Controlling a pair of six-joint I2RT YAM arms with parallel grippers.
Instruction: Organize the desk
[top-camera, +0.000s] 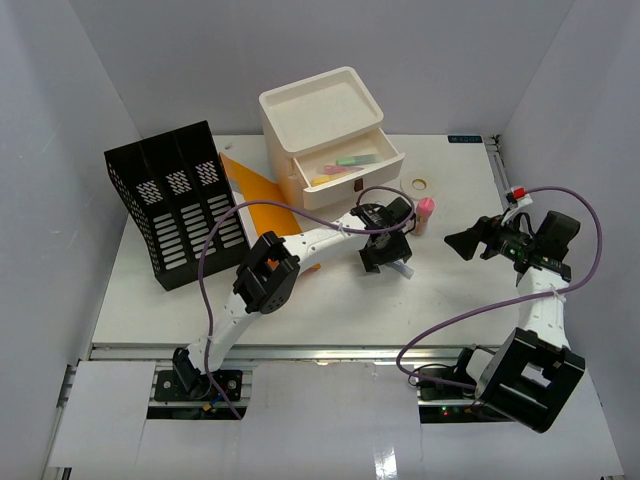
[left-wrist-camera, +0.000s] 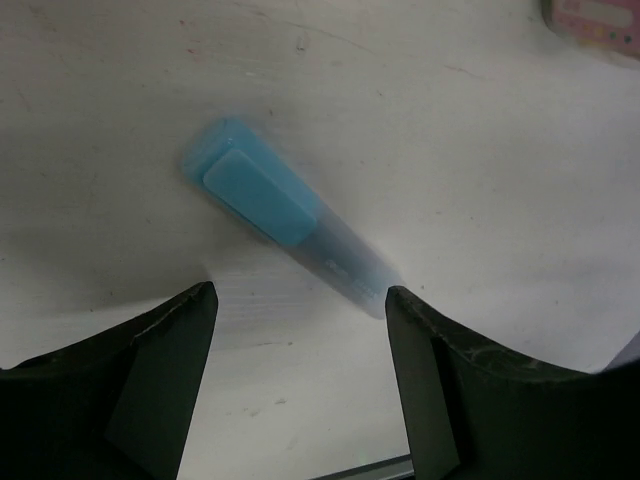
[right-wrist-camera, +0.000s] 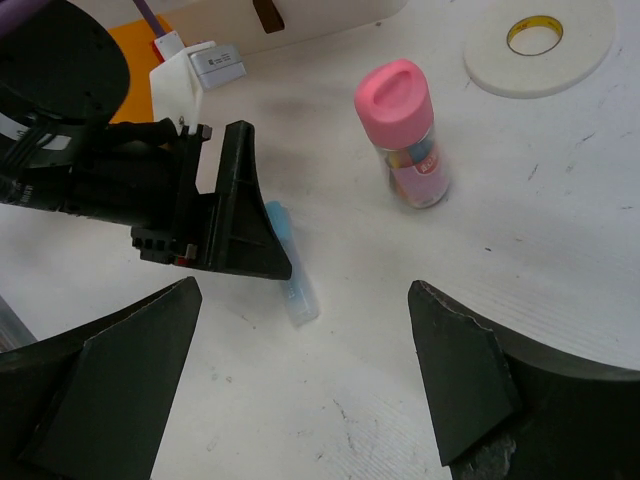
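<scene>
The white desk (top-camera: 140, 300) carries a blue highlighter (left-wrist-camera: 290, 215) lying flat; it also shows in the right wrist view (right-wrist-camera: 296, 285) and in the top view (top-camera: 404, 270). My left gripper (left-wrist-camera: 300, 295) is open and empty, low over the desk, with the highlighter's clear end between its fingertips and its body beyond them. In the top view the left gripper (top-camera: 384, 260) sits at mid-desk in front of the drawer box. My right gripper (right-wrist-camera: 302, 288) is open and empty, raised to the right (top-camera: 468, 241), facing the left gripper (right-wrist-camera: 215, 225).
A cream three-drawer box (top-camera: 325, 135) stands at the back with one drawer open, holding markers. A black file rack (top-camera: 175, 205) stands left, orange sheets (top-camera: 262, 190) beside it. A pink-capped bottle (right-wrist-camera: 405, 135) and a white tape roll (right-wrist-camera: 540, 40) stand right of the box.
</scene>
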